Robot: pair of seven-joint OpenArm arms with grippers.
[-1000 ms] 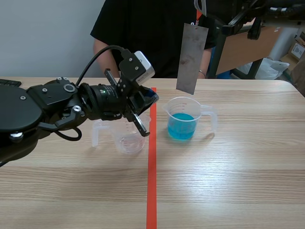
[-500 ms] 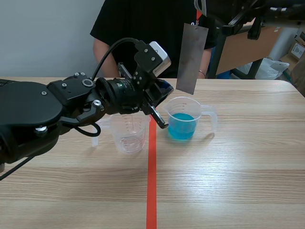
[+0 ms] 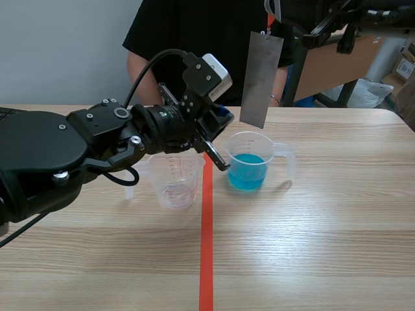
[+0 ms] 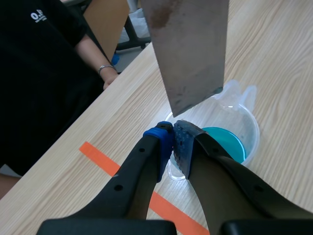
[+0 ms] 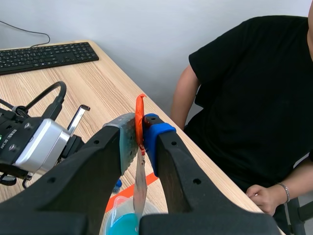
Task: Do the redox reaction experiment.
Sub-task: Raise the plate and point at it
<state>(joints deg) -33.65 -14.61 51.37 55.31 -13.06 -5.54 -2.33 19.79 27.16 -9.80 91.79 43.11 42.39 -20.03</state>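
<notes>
A grey metal sheet (image 3: 260,78) hangs upright above a clear beaker of blue liquid (image 3: 248,163), its lower edge just over the rim. My right gripper (image 5: 142,125) is shut on the sheet's orange tab (image 5: 140,113) from the side, and the sheet (image 5: 140,188) drops away edge-on below it. My left gripper (image 4: 173,141) is shut on nothing; its tips sit just under the sheet's lower corner (image 4: 183,105), above the near rim of the blue beaker (image 4: 234,142). An empty clear beaker (image 3: 175,178) stands under the left arm, left of the red line.
A person in a black shirt (image 3: 194,45) sits across the table, with one hand (image 5: 264,198) resting on its far edge. A keyboard (image 5: 44,56) lies far off to the side. The left arm's bulk (image 3: 58,155) covers the table's left part.
The left gripper has risen from over the empty beaker and swung right to the blue beaker's rim, under the sheet. The sheet and both beakers have stayed put.
</notes>
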